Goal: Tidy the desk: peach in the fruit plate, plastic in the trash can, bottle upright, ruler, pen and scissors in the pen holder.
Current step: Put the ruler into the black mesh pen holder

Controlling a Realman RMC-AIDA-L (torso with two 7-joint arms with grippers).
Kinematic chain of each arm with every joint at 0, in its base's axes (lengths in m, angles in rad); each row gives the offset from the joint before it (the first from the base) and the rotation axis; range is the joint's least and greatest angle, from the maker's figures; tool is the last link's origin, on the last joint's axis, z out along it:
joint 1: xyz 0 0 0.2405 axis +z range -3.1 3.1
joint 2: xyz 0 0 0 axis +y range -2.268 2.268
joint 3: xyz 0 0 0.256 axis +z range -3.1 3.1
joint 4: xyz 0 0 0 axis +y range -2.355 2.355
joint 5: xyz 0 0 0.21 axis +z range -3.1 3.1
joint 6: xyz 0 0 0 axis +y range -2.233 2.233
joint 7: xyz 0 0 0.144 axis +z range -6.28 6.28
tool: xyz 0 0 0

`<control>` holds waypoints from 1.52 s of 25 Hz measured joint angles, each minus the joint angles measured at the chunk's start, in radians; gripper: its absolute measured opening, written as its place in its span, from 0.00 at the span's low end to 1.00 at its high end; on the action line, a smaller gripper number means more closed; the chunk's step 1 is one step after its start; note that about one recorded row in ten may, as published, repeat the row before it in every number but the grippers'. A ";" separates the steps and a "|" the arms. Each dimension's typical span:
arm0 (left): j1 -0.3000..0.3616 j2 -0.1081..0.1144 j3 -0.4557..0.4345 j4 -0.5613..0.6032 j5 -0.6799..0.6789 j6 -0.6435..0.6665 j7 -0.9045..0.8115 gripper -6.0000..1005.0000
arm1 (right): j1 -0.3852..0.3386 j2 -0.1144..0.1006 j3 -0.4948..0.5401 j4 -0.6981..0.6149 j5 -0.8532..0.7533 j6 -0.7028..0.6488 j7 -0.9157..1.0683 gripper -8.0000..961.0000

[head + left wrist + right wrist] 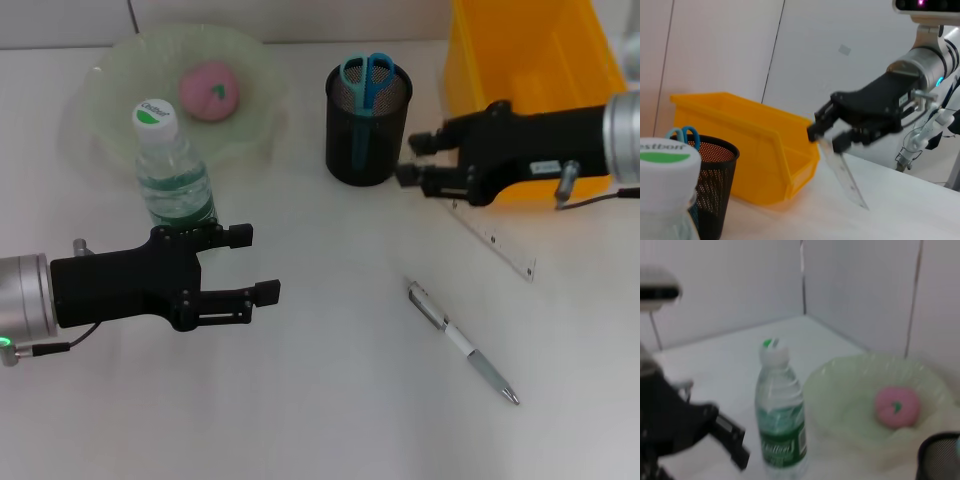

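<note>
Left gripper [251, 265] hovers level over the table, fingers apart, the ribbed plastic bottle [172, 170] upright just behind it; the pink peach [209, 90] sits in the translucent plate [120, 70]. Right gripper [418, 160], beside the black mesh holder [368, 122], pinches the clear ruler [495, 240], tilted, far end above the table.

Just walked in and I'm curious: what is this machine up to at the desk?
It's tidying. The right gripper holds one end of the clear ruler beside the pen holder, which already has the scissors. The left gripper hovers open by the upright bottle. The peach is plated; the pen remains.
</note>
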 joint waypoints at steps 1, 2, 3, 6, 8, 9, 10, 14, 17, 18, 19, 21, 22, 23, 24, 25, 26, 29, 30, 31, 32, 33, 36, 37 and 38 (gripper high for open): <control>-0.001 0.000 0.000 0.000 0.000 0.000 -0.001 0.84 | -0.009 0.000 0.020 0.004 0.038 0.003 -0.017 0.42; -0.002 0.000 0.000 0.000 0.000 0.000 -0.002 0.84 | -0.025 -0.002 0.055 0.020 0.127 0.009 -0.054 0.42; -0.004 0.000 0.000 0.000 0.000 0.000 -0.003 0.84 | -0.025 -0.002 0.055 0.020 0.127 0.009 -0.054 0.42; -0.007 0.000 0.000 0.000 0.000 0.000 -0.001 0.84 | -0.043 -0.004 0.087 0.063 0.313 0.058 -0.139 0.43; -0.007 -0.001 0.000 0.000 0.000 0.000 0.002 0.84 | -0.046 -0.004 0.092 0.114 0.451 0.105 -0.207 0.43; -0.007 -0.001 0.000 0.000 0.000 0.000 0.002 0.84 | -0.044 -0.004 0.092 0.151 0.538 0.125 -0.247 0.43; -0.008 -0.002 0.000 0.000 -0.003 0.000 0.001 0.84 | -0.034 -0.005 0.090 0.216 0.645 0.139 -0.301 0.43; 0.002 -0.003 0.001 -0.006 -0.060 0.004 -0.002 0.84 | 0.042 -0.005 0.075 0.459 0.957 0.149 -0.496 0.43; 0.013 -0.002 -0.003 -0.013 -0.094 0.009 0.004 0.84 | 0.180 -0.004 0.073 0.724 1.135 0.150 -0.672 0.44; 0.017 -0.001 -0.006 -0.014 -0.099 0.010 0.004 0.84 | 0.180 -0.004 0.073 0.724 1.135 0.150 -0.672 0.44; 0.019 0.000 -0.008 -0.014 -0.101 0.011 0.004 0.84 | 0.213 -0.004 0.074 0.778 1.166 0.150 -0.707 0.44; 0.023 0.001 -0.010 -0.014 -0.104 0.013 0.004 0.84 | 0.281 -0.004 0.075 0.882 1.207 0.157 -0.774 0.44; 0.025 0.001 -0.010 -0.014 -0.104 0.022 0.005 0.84 | 0.339 -0.001 0.076 0.957 1.224 0.184 -0.805 0.44; 0.025 0.001 -0.010 -0.014 -0.104 0.022 0.005 0.84 | 0.362 0.001 0.076 0.985 1.228 0.197 -0.814 0.44; 0.026 0.002 -0.011 -0.014 -0.105 0.032 0.005 0.84 | 0.362 0.001 0.076 0.985 1.228 0.197 -0.814 0.44; 0.027 0.002 -0.011 -0.013 -0.105 0.042 0.005 0.84 | 0.391 0.003 0.075 1.020 1.233 0.209 -0.830 0.44; 0.029 0.001 -0.011 -0.014 -0.106 0.051 0.005 0.84 | 0.415 0.003 0.077 1.054 1.236 0.214 -0.844 0.45; 0.036 0.001 -0.011 -0.013 -0.112 0.069 0.005 0.84 | 0.477 0.004 0.085 1.143 1.244 0.233 -0.882 0.45; 0.036 0.001 -0.011 -0.013 -0.112 0.069 0.005 0.84 | 0.486 0.004 0.086 1.156 1.249 0.246 -0.894 0.45; 0.041 0.002 -0.012 -0.013 -0.118 0.073 0.005 0.84 | 0.488 0.004 0.084 1.163 1.256 0.260 -0.908 0.45; 0.041 0.002 -0.012 -0.013 -0.118 0.073 0.005 0.84 | 0.486 0.004 0.080 1.169 1.266 0.270 -0.922 0.45; 0.041 0.002 -0.012 -0.013 -0.118 0.073 0.005 0.84 | 0.484 0.004 0.080 1.171 1.268 0.270 -0.926 0.45; 0.045 0.003 -0.013 -0.013 -0.121 0.079 0.005 0.84 | 0.479 0.004 0.081 1.173 1.269 0.270 -0.928 0.46; 0.047 0.003 -0.013 -0.013 -0.121 0.091 0.005 0.84 | 0.477 0.004 0.082 1.174 1.270 0.270 -0.928 0.46; 0.047 0.003 -0.013 -0.013 -0.121 0.091 0.005 0.84 | 0.476 0.003 0.082 1.175 1.270 0.270 -0.928 0.46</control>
